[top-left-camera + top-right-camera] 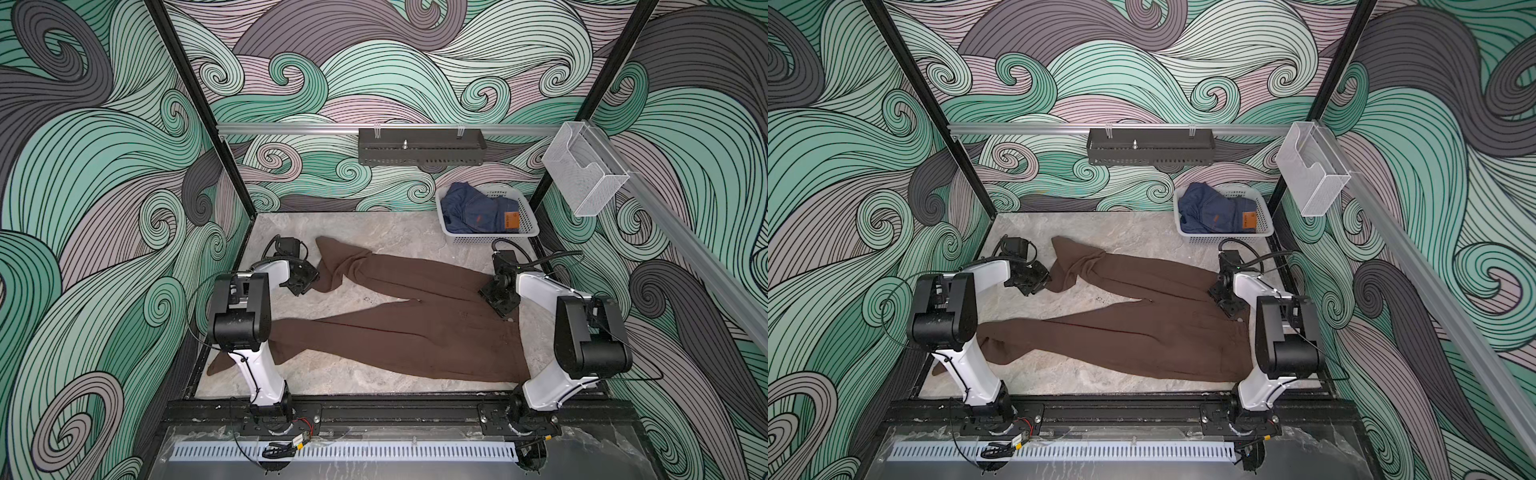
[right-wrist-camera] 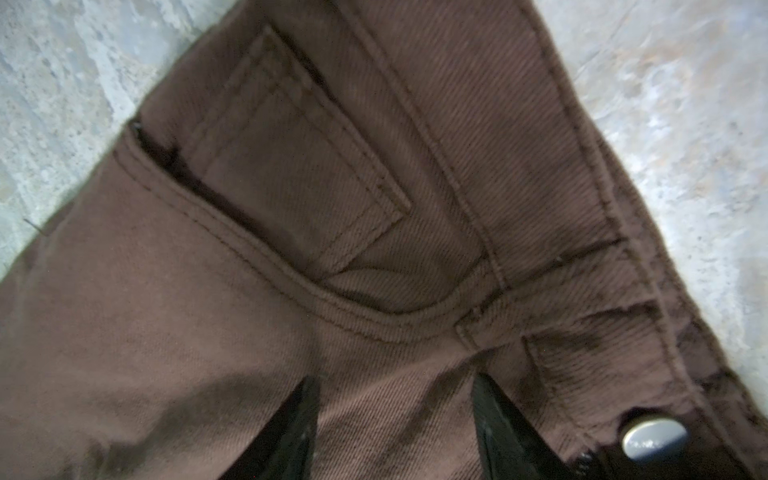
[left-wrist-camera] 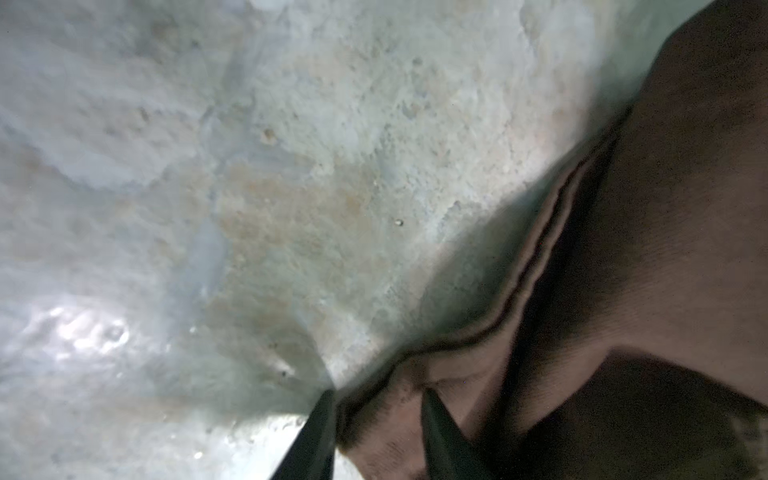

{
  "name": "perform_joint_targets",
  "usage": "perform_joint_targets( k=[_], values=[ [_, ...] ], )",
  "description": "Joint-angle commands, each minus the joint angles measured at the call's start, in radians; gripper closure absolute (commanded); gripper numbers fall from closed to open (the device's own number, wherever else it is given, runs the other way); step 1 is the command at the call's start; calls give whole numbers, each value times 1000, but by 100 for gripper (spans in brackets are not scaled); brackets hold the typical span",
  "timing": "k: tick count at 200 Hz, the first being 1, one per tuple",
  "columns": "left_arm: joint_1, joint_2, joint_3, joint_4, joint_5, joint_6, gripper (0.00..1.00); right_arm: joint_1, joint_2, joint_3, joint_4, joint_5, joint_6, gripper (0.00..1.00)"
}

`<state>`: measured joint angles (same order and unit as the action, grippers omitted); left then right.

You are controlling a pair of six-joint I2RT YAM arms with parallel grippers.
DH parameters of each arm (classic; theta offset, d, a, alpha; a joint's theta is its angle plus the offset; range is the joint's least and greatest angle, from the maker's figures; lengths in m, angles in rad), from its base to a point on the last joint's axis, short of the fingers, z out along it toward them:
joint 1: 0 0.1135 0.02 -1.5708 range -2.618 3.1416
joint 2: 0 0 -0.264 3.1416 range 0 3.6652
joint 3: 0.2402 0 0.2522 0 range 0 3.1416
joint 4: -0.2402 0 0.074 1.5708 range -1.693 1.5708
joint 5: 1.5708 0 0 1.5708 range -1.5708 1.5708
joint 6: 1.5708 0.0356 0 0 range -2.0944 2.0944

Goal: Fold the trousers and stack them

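The brown trousers (image 1: 415, 332) (image 1: 1142, 336) lie flat on the marble table, waist to the right, the two legs spread apart toward the left. My left gripper (image 1: 309, 286) (image 1: 1044, 286) is at the hem of the far leg. In the left wrist view its jaws (image 3: 378, 399) are still open, with the hem of the trousers (image 3: 665, 208) between both fingers. My right gripper (image 1: 498, 305) (image 1: 1227, 305) hovers over the waist. In the right wrist view it stands open (image 2: 395, 382) above the trousers (image 2: 166, 311) beside the front pocket, near the metal button (image 2: 652, 436).
A white basket (image 1: 528, 224) (image 1: 1264, 216) holding blue jeans (image 1: 473, 212) stands at the back right corner. A black tray (image 1: 419, 145) and a wire holder (image 1: 582, 174) hang on the rails above. The near leg's hem runs under the left arm, at the table's left edge.
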<state>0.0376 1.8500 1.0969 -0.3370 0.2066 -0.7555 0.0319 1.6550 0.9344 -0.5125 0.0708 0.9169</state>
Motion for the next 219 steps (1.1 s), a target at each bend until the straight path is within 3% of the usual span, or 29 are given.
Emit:
perform_joint_targets(
  k=[1,33,77,130,165,219],
  values=[
    [-7,30,15,-17,8,16,81,3,22,-4,-3,16,2,39],
    [1,-10,70,-58,-25,37,100,-3,49,-1,6,15,5,39],
    [111,-76,232,-205,-77,64,100,-31,68,-2,0,21,4,39],
    [332,-136,394,-384,-276,105,100,-102,82,-19,-26,35,-5,39],
    [416,-138,431,-374,-412,108,100,-144,116,4,-43,63,-9,43],
    [477,-90,429,-345,-472,105,100,-163,151,66,-99,92,5,41]
  ],
)
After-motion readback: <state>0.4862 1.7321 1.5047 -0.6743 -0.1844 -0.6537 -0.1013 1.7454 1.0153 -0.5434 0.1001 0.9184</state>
